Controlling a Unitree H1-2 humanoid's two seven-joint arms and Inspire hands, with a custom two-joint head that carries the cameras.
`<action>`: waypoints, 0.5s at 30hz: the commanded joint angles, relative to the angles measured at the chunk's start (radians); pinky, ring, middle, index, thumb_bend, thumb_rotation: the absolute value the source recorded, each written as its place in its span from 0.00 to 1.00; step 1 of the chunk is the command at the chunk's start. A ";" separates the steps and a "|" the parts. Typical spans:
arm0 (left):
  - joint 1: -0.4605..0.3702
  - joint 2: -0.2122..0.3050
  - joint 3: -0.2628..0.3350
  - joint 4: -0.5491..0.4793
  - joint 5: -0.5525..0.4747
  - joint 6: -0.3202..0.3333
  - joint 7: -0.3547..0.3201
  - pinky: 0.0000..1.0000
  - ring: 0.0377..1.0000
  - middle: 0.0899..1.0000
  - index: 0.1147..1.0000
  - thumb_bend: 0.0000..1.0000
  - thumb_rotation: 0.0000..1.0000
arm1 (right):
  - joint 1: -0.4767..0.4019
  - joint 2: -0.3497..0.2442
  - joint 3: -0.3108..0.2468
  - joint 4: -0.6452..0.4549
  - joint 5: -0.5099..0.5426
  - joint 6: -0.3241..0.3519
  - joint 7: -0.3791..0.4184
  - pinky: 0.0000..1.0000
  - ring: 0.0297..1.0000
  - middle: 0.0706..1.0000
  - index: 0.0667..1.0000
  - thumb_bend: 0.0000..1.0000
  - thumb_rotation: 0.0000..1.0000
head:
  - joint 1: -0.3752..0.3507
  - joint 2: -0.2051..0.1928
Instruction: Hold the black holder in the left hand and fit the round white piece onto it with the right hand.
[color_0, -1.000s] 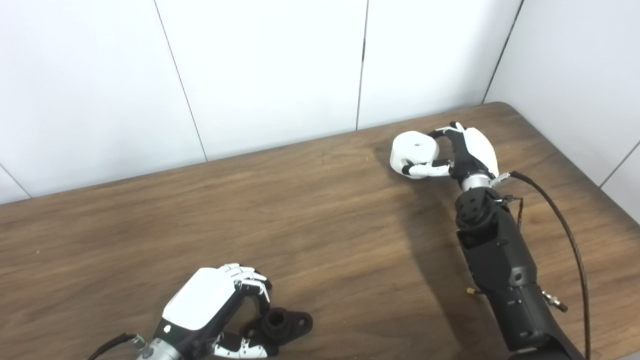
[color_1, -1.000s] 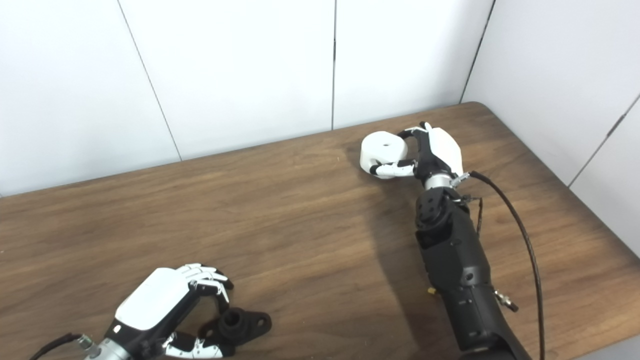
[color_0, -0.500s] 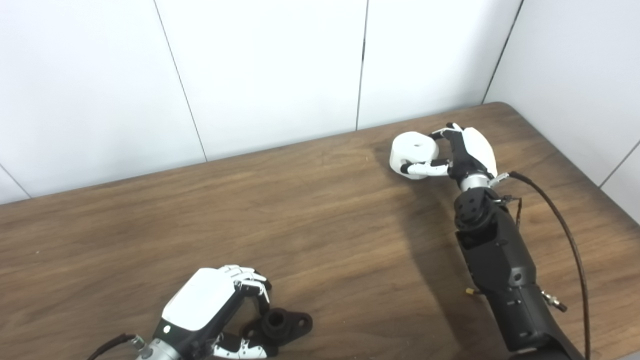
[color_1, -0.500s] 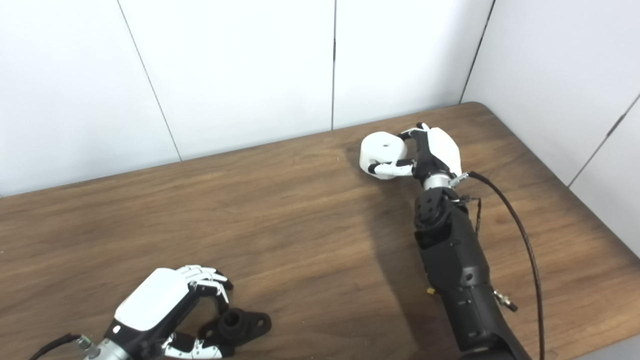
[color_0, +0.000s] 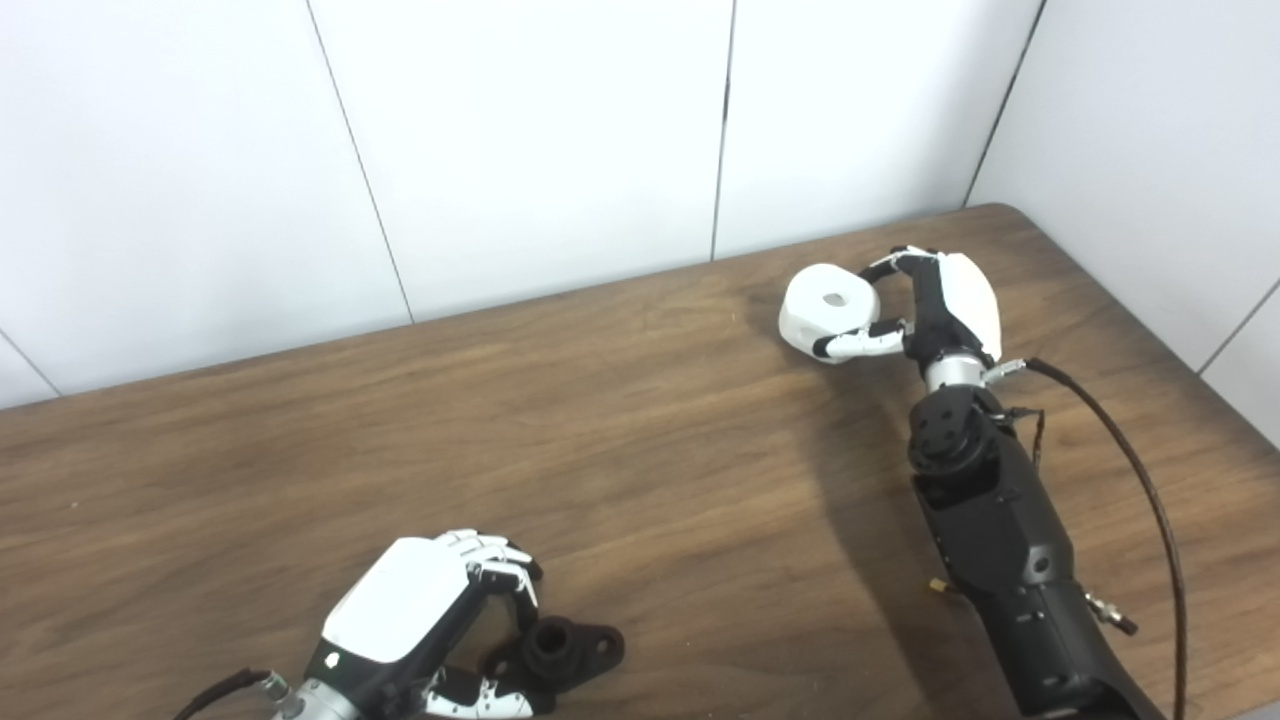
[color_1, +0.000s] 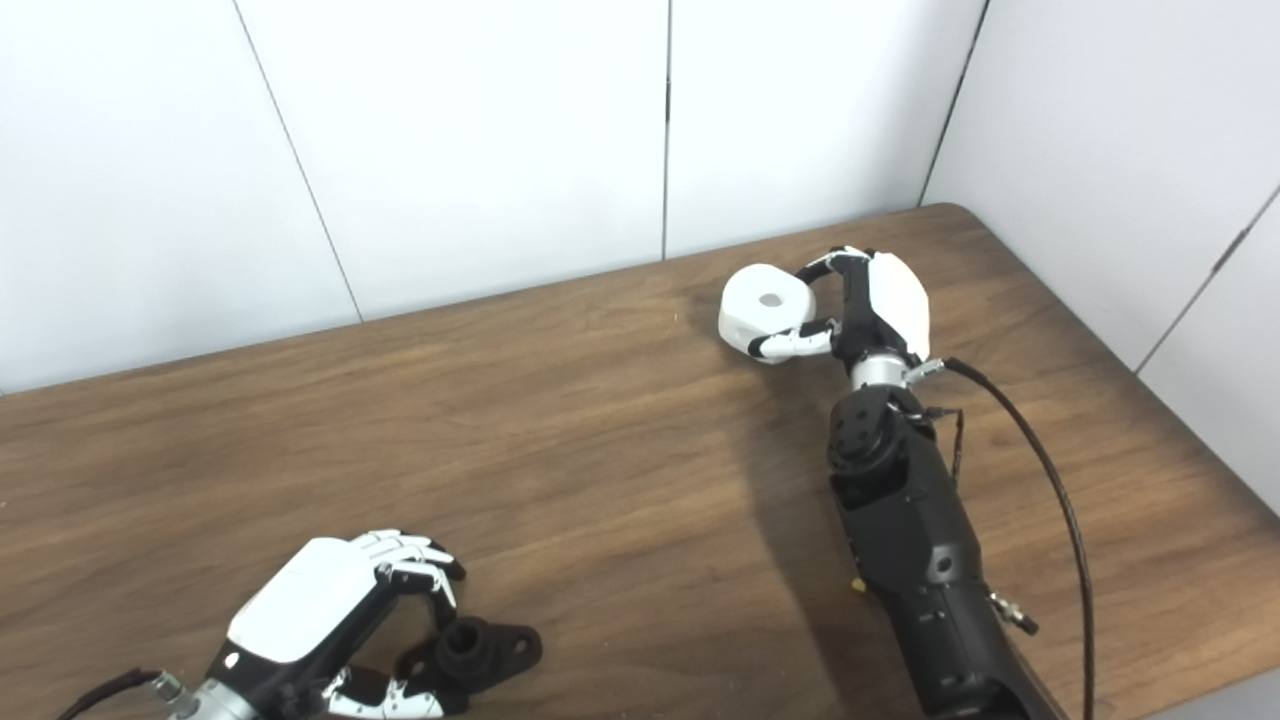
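Near edge of the brown wooden table (color_0: 620, 480): black plastic holder with a round socket and flat lobed base (color_0: 560, 652), lying on the wood. Left hand (color_0: 420, 610) beside it, palm down, fingers (color_0: 500, 560) curled over the holder's left end, thumb beneath; firmness of grip cannot be told. Far right of the table: round white piece with a centre hole (color_0: 825, 310), clamped between fingers and thumb of the right hand (color_0: 935, 310), tilted, forearm reaching away from the near edge.

White-shelled hands (color_0: 955, 300), black forearm (color_0: 1010, 560), trailing black cable (color_0: 1140, 470)
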 joint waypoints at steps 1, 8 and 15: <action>0.006 0.023 -0.002 -0.010 0.013 0.009 -0.034 0.84 0.80 0.72 0.42 0.52 0.05 | -0.027 -0.036 0.004 -0.021 0.006 -0.047 -0.031 1.00 0.95 0.84 0.45 0.52 0.14 | -0.001 0.001; 0.003 0.021 -0.003 -0.003 0.013 0.011 -0.033 0.85 0.80 0.71 0.42 0.52 0.05 | -0.020 -0.044 0.009 -0.039 0.041 -0.053 -0.038 1.00 0.95 0.84 0.45 0.52 0.14 | 0.005 -0.002; 0.010 0.016 -0.003 0.002 0.013 0.000 -0.015 0.84 0.79 0.71 0.42 0.52 0.05 | 0.007 -0.068 0.037 -0.173 0.065 -0.013 0.041 0.94 0.93 0.83 0.45 0.52 0.14 | 0.023 0.004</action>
